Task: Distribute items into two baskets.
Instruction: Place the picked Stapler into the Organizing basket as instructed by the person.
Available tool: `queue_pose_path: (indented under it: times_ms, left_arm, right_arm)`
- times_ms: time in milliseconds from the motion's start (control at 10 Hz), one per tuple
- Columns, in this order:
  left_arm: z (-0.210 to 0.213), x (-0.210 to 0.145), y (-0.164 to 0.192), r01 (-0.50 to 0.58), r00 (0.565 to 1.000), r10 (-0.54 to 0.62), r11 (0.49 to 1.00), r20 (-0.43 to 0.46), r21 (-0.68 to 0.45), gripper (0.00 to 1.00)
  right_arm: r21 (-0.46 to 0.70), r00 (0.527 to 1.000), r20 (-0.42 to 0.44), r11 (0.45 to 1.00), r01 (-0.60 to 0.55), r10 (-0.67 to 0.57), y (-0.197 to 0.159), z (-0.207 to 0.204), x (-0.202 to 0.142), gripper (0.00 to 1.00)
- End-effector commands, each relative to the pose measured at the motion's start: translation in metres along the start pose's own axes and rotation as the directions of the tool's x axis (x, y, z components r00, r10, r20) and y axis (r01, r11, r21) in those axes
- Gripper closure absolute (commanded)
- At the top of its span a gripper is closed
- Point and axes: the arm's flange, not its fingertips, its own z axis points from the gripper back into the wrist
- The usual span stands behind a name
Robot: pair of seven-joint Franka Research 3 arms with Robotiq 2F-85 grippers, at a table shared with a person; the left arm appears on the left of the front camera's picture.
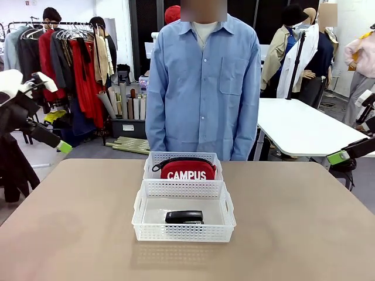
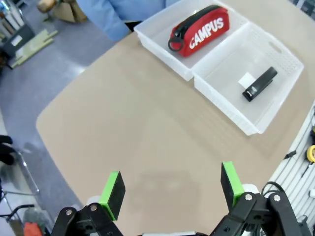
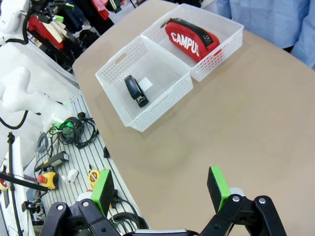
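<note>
Two white lattice baskets stand end to end at the table's middle. The far basket holds the red CAMPUS pouch. In the nearer, larger basket lies the small black stapler. My left gripper hangs open high over the bare tabletop, well away from the baskets; one green fingertip shows at the left edge. My right gripper is open above the table's edge, its green tip at the right.
A person in a blue shirt stands at the far side, right behind the baskets. A white table stands beyond on the right, a clothes rack at the back left. Tools and cables lie on a slotted panel below the table's edge.
</note>
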Motion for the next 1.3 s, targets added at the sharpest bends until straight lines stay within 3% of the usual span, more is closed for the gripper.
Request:
queue_pose_path:
  times_ms: [0,300,600,700,1200]
  left_arm:
    - [-0.027,-0.09,-0.043,-0.033,0.998,0.034,0.999,0.047,-0.018,0.0]
    - [-0.027,-0.128,-0.045,-0.074,0.995,0.076,0.997,0.072,-0.03,0.0]
    - [-0.03,-0.134,-0.046,-0.061,0.994,0.066,0.996,0.085,-0.065,0.0]
    - [0.008,-0.033,0.04,-0.089,0.995,0.09,0.996,0.048,-0.028,0.0]
    - [0.008,-0.033,0.04,-0.089,0.995,0.09,0.996,0.048,-0.028,0.0]
  right_arm:
    - [0.005,1.0,0.015,1.0,-0.006,0.006,0.001,0.0,0.002,0.0]
    - [0.005,1.0,0.015,1.0,-0.006,0.006,0.001,0.0,0.002,0.0]
    - [0.005,1.0,0.015,1.0,-0.006,0.006,0.001,0.0,0.002,0.0]
    - [0.005,1.0,0.015,1.0,-0.006,0.006,0.001,0.0,0.002,0.0]
    - [0.005,1.0,0.015,1.0,-0.006,0.006,0.001,0.0,0.002,0.0]
